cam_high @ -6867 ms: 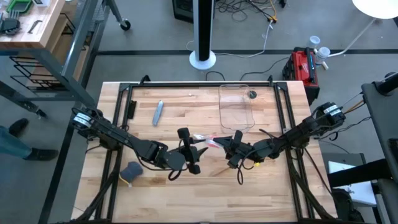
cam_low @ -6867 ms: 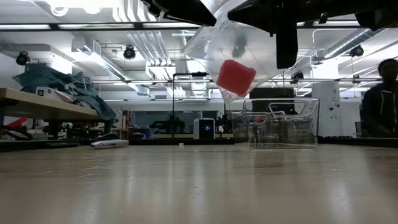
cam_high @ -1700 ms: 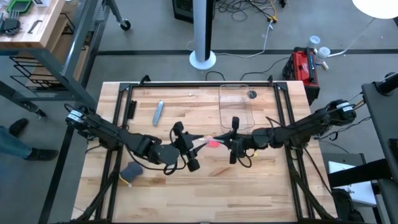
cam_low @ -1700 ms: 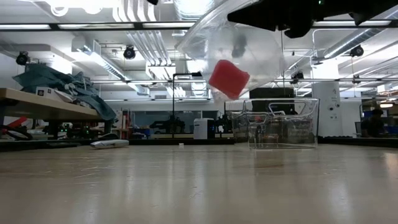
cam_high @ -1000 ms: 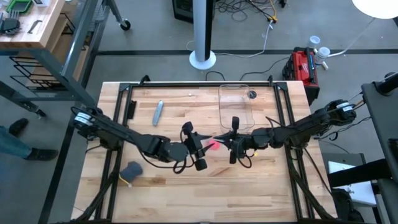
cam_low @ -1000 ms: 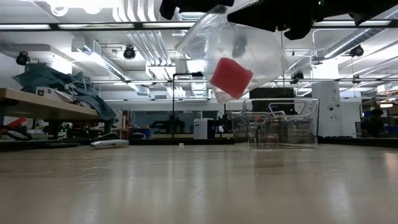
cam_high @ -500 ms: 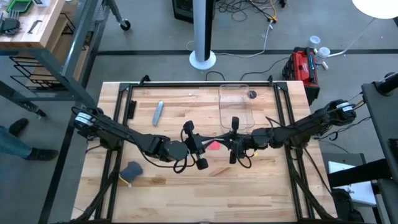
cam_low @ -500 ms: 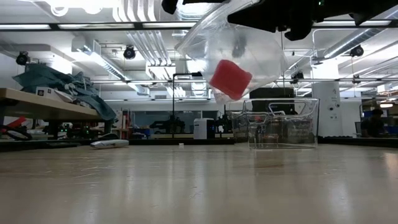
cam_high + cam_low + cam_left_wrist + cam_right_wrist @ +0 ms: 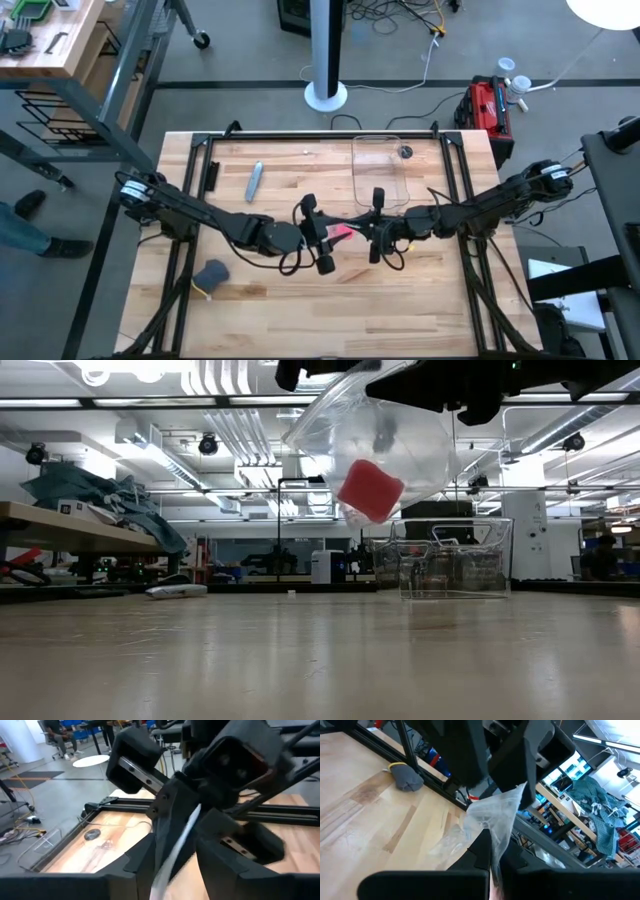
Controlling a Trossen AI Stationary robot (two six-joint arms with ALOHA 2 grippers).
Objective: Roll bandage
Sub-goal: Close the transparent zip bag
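Observation:
The bandage is a compact pink roll (image 9: pixel 370 490) lying inside a clear crinkled plastic bag (image 9: pixel 400 430). It also shows as a pink spot in the high view (image 9: pixel 341 233), between the two grippers. The bag hangs in the air over the table's middle. My right gripper (image 9: pixel 374 236) is shut on the bag. My left gripper (image 9: pixel 322 236) is open, level with the bag on its left. Its fingers (image 9: pixel 142 862) stand on either side of the bag's thin edge (image 9: pixel 176 849). My right gripper pinches the bag's crumpled upper edge (image 9: pixel 496 837) between its two fingers, coming level from the table's right side. The bag hangs below the fingers, clear of the table, with the pink roll low inside it. My left gripper: I cannot tell whether its fingers touch the bag's edge.
A clear plastic box (image 9: pixel 380 170) stands at the table's far side, right of centre. A dark grey-blue lump (image 9: pixel 212 272) lies near the left front. A small grey tool (image 9: pixel 254 180) lies at the far left. Bare wood lies under the bag.
My left gripper has edged toward the table's right, up to the bag. The bag with the pink roll has swayed slightly and stays hanging from my right gripper.

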